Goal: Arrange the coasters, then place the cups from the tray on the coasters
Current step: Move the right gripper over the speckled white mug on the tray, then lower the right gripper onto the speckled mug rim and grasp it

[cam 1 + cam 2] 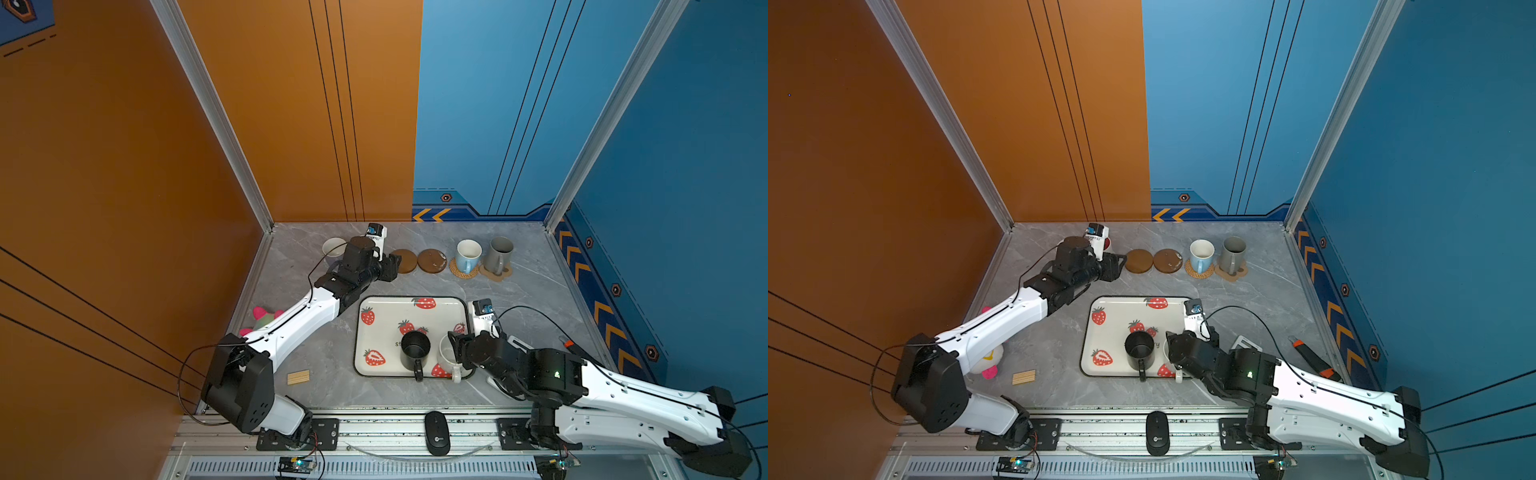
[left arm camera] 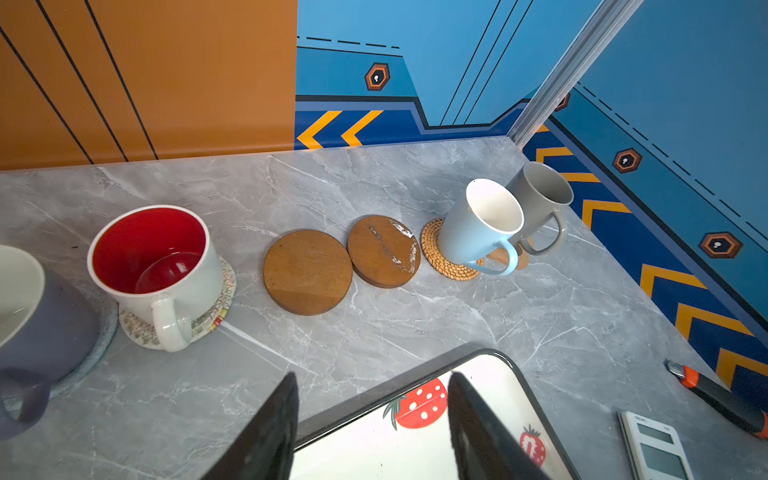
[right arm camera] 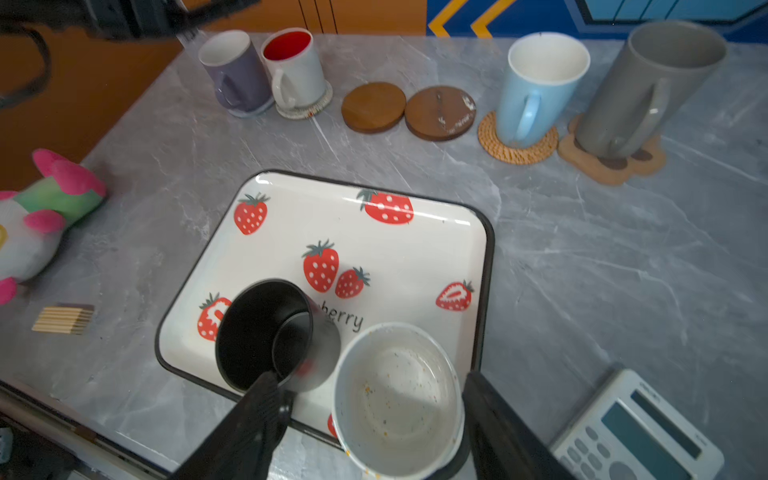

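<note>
Straddling the speckled cream cup (image 3: 399,395), right jaws stand apart; left jaws apart, empty.

Top views overhead, wrist views close, tray (image 3: 282,232) apparently shared

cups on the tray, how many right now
2: the black cup at the tray's near edge, and the speckled cream-white cup beside it at the near right corner, between the right end effector's open jaws. None look hidden.

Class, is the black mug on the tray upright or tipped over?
Upright: the black mug stands on the tray, open mouth facing up.
</note>
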{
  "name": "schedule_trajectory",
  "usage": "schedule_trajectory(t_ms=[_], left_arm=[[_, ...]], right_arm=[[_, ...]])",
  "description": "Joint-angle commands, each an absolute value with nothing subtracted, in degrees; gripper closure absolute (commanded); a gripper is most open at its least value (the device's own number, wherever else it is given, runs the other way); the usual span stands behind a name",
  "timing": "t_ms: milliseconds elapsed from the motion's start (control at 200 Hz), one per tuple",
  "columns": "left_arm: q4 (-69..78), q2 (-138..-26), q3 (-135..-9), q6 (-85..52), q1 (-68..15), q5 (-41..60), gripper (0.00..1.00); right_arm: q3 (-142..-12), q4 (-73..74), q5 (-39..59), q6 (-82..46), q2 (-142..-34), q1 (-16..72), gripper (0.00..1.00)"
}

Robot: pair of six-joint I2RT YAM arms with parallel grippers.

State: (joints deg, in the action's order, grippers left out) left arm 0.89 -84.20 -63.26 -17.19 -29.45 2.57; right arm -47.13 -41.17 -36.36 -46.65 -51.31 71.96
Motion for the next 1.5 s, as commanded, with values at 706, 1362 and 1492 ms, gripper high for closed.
schedule_trajectory(t_ms=[706, 1362, 1492], left_arm=[[6.50, -84.55, -62.28, -20.56, -29.71, 8.09, 0.41], [6.59, -84.97, -62.12, -21.27, -29.70, 8.70, 0.40], [6.59, -85.00, -62.09, -21.27, -29.69, 8.70, 0.40]], right_arm=[[-37.31, -46.61, -35.77, -78.27, -55.43, 84.95, 0.35], [-36.61, -46.28, -31.70, -81.49, -60.13, 85.41, 0.34], [-35.92, -44.24, -30.40, -79.72, -60.37, 83.75, 0.35]])
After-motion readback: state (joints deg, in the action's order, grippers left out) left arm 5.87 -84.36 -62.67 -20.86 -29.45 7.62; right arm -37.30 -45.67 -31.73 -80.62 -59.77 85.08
